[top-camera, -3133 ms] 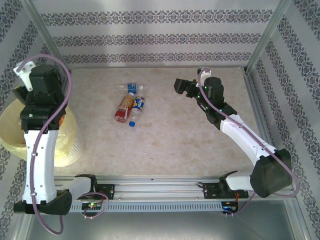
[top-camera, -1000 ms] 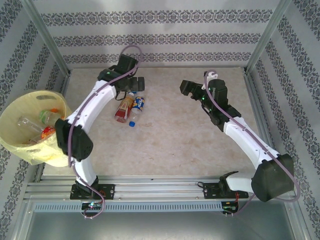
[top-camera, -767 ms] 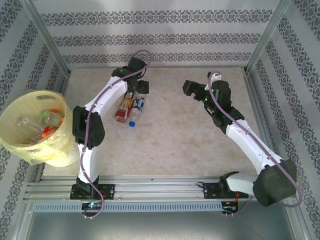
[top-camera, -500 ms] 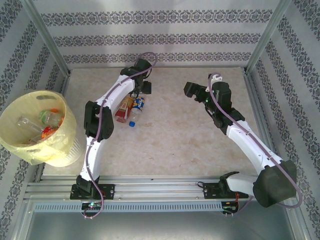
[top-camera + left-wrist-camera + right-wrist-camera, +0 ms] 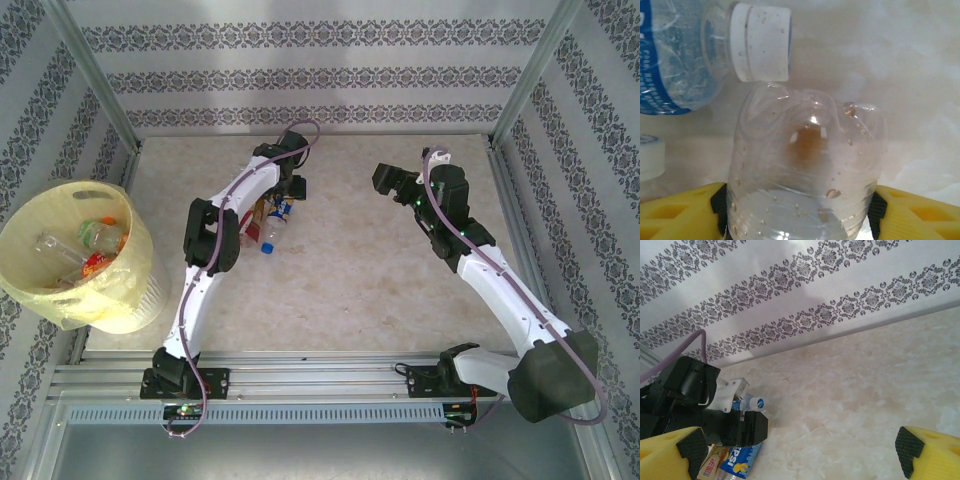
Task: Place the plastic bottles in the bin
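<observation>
In the left wrist view the left gripper (image 5: 799,220) has a clear bottle (image 5: 805,145) between its part-open fingers, with a blue-labelled bottle (image 5: 670,60) lying just above it at upper left. The right gripper (image 5: 800,452) is hanging spread wide — nothing between its fingers. The bin (image 5: 112,300) is sitting at the overhead frame's left edge — several bottles (image 5: 85,240) inside.

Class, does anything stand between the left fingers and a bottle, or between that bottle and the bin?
Nothing visible: the left fingers flank the clear bottle; beyond neighbouring bottles, bare table reaches the bin.
</observation>
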